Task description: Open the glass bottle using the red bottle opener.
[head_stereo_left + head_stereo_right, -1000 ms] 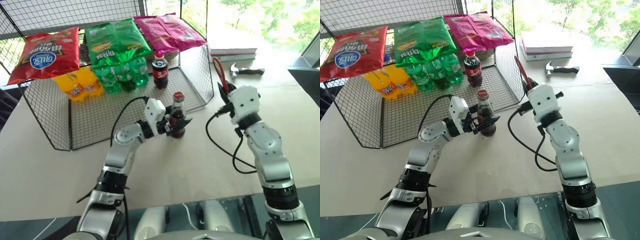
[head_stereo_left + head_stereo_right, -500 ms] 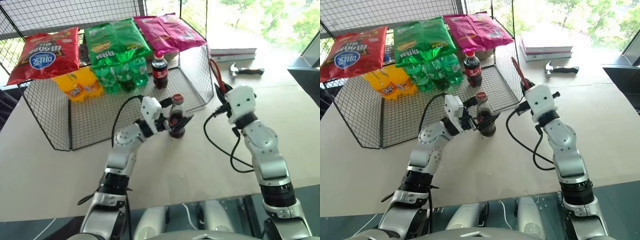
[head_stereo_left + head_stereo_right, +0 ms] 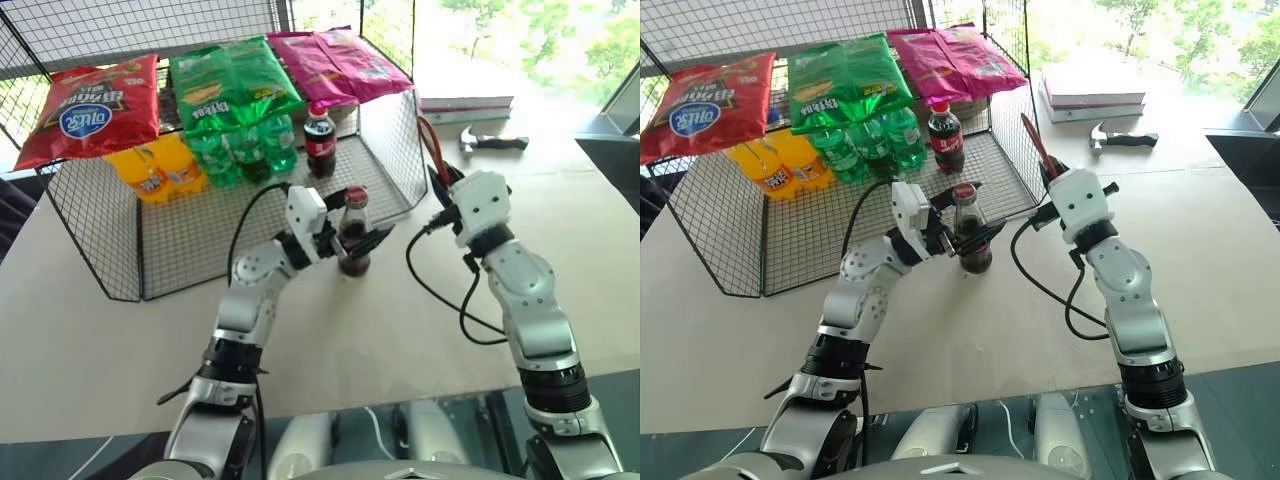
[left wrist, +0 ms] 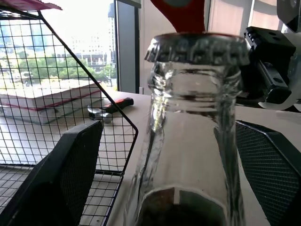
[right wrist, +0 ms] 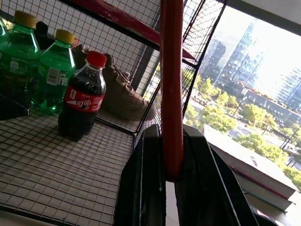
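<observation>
Glass bottle (image 3: 352, 232) standing upright on the counter (image 3: 400, 320), just in front of the wire rack (image 3: 150, 250), near the scene's middle. Cap (image 4: 197, 47) in place; not yet opened. Clear contoured glass, narrow neck, dark reddish-brown drink, red cap.

Left end effector (image 3: 352, 240) spread wide, one finger (image 4: 66, 174) on each side of the bottle neck and apart from the glass. Likely placed so to close on the bottle and steady it against the prying force.

Right end effector (image 3: 438, 185) pressed together, pinching the red bottle opener (image 3: 434, 150) by its lower end. Opener raised and pointing up and away, to the right of the bottle and apart from it; seen from the left wrist, its red body (image 4: 181, 14) rises behind the cap. Held high probably to bring the head down onto the cap edge.

Hammer (image 3: 492, 142) and books (image 3: 465, 103) lying far right.
</observation>
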Available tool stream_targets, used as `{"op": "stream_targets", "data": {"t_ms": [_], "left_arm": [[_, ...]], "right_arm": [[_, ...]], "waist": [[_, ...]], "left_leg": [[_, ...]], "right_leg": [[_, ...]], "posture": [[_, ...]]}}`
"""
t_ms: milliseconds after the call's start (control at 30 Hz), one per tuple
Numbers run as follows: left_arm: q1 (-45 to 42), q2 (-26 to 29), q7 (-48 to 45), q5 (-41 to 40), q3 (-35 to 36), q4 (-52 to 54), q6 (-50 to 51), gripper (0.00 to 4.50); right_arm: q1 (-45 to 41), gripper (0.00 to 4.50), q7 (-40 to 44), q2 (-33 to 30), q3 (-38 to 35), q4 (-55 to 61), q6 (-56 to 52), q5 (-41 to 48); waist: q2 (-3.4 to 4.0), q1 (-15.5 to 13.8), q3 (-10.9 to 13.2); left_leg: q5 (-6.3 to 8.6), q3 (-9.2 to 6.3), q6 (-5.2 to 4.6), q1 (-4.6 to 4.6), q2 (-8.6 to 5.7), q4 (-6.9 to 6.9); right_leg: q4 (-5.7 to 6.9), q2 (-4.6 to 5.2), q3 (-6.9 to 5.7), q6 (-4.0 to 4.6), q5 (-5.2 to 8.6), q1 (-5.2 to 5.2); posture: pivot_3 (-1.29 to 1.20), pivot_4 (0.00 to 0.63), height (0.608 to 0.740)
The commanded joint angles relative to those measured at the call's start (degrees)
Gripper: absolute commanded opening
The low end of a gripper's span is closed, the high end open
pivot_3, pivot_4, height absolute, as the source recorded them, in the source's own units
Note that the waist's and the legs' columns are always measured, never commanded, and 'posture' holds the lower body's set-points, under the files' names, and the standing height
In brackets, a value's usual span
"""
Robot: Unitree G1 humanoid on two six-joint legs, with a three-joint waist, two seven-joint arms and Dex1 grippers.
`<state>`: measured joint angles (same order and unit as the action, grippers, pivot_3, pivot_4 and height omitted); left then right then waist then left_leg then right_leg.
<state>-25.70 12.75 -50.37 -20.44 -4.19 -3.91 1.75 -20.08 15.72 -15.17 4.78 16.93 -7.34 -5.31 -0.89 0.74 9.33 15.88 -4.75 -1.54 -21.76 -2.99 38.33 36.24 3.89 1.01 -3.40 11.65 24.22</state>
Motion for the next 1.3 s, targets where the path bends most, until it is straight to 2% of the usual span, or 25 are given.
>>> {"op": "stream_targets", "data": {"t_ms": [33,100,167,233,267,600,833,1300], "left_arm": [[-0.38,0.28,-0.58,-0.19,-0.42,1.48,-0.7,4.49],[-0.51,0.3,-0.73,-0.19,-0.52,1.17,-0.89,3.97],[-0.62,0.27,-0.9,-0.09,-0.63,0.8,-1.15,3.23],[-0.68,0.19,-1.02,-0.01,-0.74,0.64,-1.29,2.3],[-0.71,0.17,-1.04,0.01,-0.73,0.58,-1.33,2.23],[-0.73,0.29,-0.7,0.23,-0.7,0.61,-1.37,2.24],[-0.75,0.14,-0.59,0.14,-0.71,0.62,-1.11,2.24],[-1.76,-0.69,-0.6,0.4,-1.22,-0.9,-1.1,2.24]], "right_arm": [[-1.52,0.0,-0.17,0.35,0.34,1.2,1.29,-0.15],[-1.9,0.0,0.21,0.26,1.12,1.07,1.6,-0.59],[-2.15,0.0,0.71,-0.08,2.24,0.84,2.09,-1.29],[-2.13,0.0,1.05,-0.33,3.28,0.62,2.67,-1.99],[-2.05,0.0,1.34,-0.67,4.02,0.41,3.2,-2.67],[-0.24,0.0,3.87,-6.87,10.51,-3.64,12.28,-11.87],[-1.04,0.0,1.65,-9.42,13.82,-9.25,21.54,-19.33],[-8.43,0.0,-11.35,-5.34,18.64,-26.57,37.78,-30.98]], "waist": [[0.0,0.0,0.0],[0.0,0.0,0.0],[0.0,-0.02,0.0],[0.0,-0.01,0.0],[0.0,-0.03,0.0],[0.0,-0.02,0.0],[-0.01,-0.04,-0.01],[-0.01,0.03,-0.03]], "left_leg": [[0.0,0.0,0.0,0.0,0.0,0.0],[0.0,0.0,0.0,0.0,0.0,0.0],[0.0,0.0,0.0,0.0,0.0,0.0],[0.0,0.0,0.0,0.0,0.0,0.0],[0.0,0.0,0.0,0.0,0.0,0.0],[0.0,-0.01,0.0,-0.01,-0.01,-0.01],[0.0,0.01,0.0,0.01,-0.02,0.0],[-0.01,-0.01,0.01,0.2,-0.01,0.0]], "right_leg": [[0.0,0.0,0.0,0.0,0.0,0.0],[0.0,0.0,0.0,0.0,0.0,0.0],[-0.01,0.0,0.0,0.0,0.0,0.0],[-0.01,0.0,0.0,0.0,0.0,0.0],[-0.01,0.0,0.0,0.0,0.0,0.0],[-0.03,0.0,-0.02,0.0,0.0,0.0],[-0.04,0.0,-0.01,0.0,0.0,-0.01],[-0.03,-0.01,0.0,0.0,0.0,-0.23]], "posture": [[0.0,0.15,0.74],[0.0,0.15,0.74],[0.0,0.15,0.74],[0.0,0.15,0.74],[0.0,0.15,0.74],[0.0,0.15,0.74],[0.0,0.15,0.74],[0.0,0.15,0.74]]}}
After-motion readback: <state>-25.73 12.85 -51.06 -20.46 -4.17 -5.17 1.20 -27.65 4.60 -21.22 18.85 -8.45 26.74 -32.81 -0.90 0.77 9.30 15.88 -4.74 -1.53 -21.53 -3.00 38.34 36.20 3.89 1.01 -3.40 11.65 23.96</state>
